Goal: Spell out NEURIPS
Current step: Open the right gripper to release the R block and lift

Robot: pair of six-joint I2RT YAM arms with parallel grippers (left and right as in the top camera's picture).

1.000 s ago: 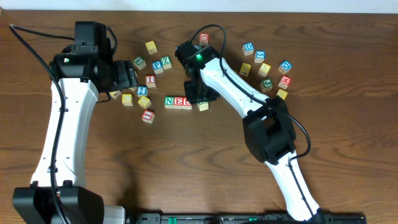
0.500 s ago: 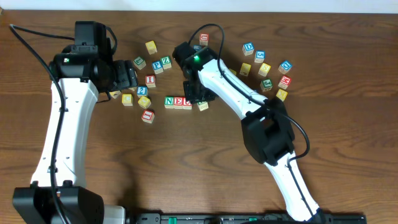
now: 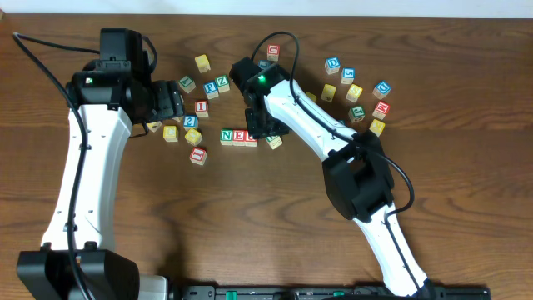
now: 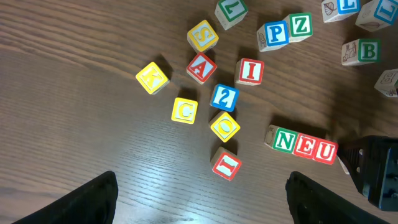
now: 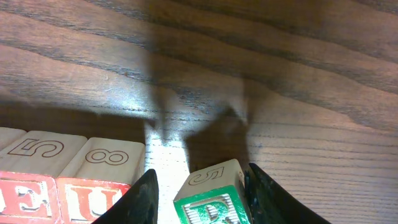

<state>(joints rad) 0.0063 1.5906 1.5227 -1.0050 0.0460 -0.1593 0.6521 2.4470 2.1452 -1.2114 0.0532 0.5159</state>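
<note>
Right wrist: right end effector [image 5: 202,180] apart astride R cube [image 5: 210,202], U cube [image 5: 102,186] just beside.

A dark wood-grain desk [image 4: 68,137] carries loose letter cubes. A yellow K [image 4: 152,78] sits left of a red A [image 4: 201,67]. Lower down, a blue 2 [image 4: 224,97] lies just above a yellow O [image 4: 224,126]. A green Z [image 4: 301,25] and a green B [image 4: 360,51] lie further right.

Bench [image 3: 466,167]: dark brown wood, grain running lengthwise.
Far edge: pale strip [image 3: 350,5] beyond the bench, overhead view.
Light: bright glare [image 5: 166,140] on the wood, with soft shadows.
</note>
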